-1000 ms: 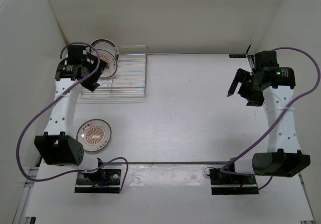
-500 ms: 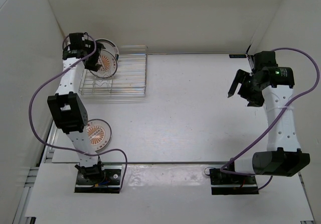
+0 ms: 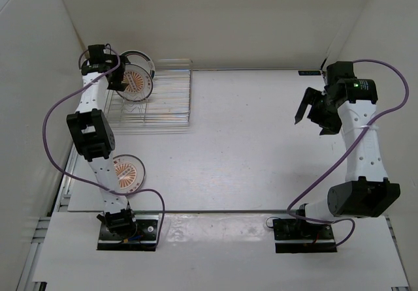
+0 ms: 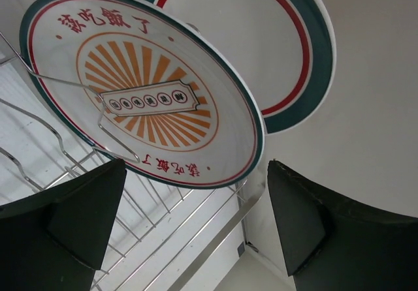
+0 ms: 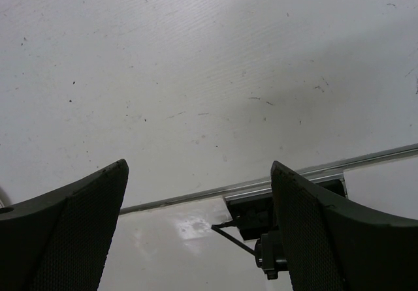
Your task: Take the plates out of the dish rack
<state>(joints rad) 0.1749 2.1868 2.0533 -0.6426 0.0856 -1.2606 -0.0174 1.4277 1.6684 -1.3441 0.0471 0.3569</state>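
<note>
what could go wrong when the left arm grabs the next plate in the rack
1. The open left gripper faces the sunburst plate, and the teal-rimmed plate stands right behind it. A finger sliding past the rim might knock that rear plate.
2. A wire of the dish rack crosses the sunburst plate's face, so a tilted pull may snag the plate or drag the rack.

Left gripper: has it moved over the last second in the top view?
Yes. The left gripper has moved away from the arm bases, from the near-left edge of the dish rack to its far-left corner, at the standing sunburst plate.
</note>
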